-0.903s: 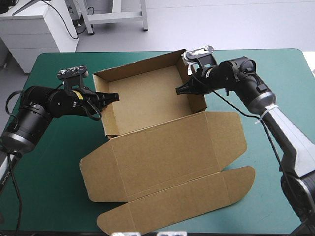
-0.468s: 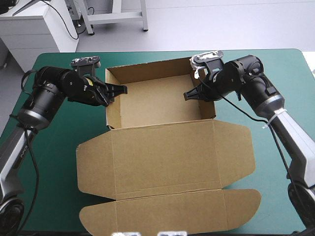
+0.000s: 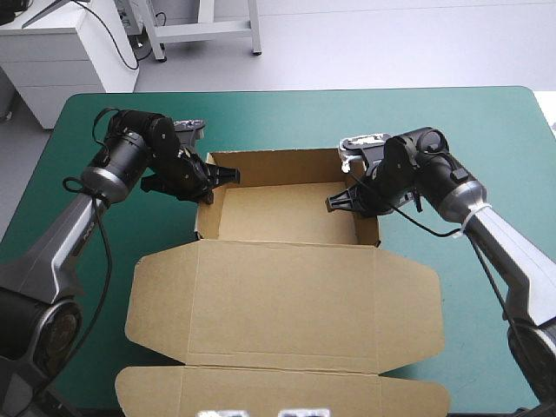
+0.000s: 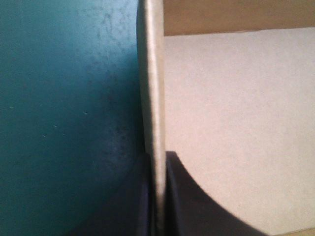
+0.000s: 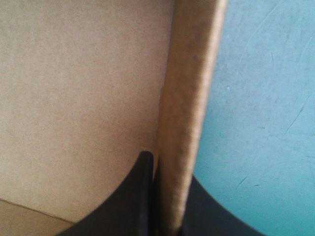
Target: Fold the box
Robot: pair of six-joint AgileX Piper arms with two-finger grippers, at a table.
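Observation:
The brown box [image 3: 287, 208] stands as an open tray with raised walls. Its lid [image 3: 287, 295] lies flat toward the table's near edge, with a rounded flap [image 3: 278, 395] at the end. My left gripper [image 3: 217, 177] is shut on the tray's left wall near the far corner. In the left wrist view the wall [image 4: 152, 88] runs up between the black fingers [image 4: 184, 196] of that gripper [image 4: 157, 164]. My right gripper [image 3: 347, 201] is shut on the right wall [image 5: 189, 113], one finger inside the tray and one outside, as its own view [image 5: 167, 172] shows.
The teal-green cover [image 3: 486, 130] shows bare beyond the tray's far wall and on both sides of the box. The lid's rounded flap reaches the table's near edge. A white cabinet [image 3: 61, 52] stands beyond the far left corner.
Both grippers have drawn the box toward the near edge and turned it square to the table. The left arm swung farther in over the table's left side.

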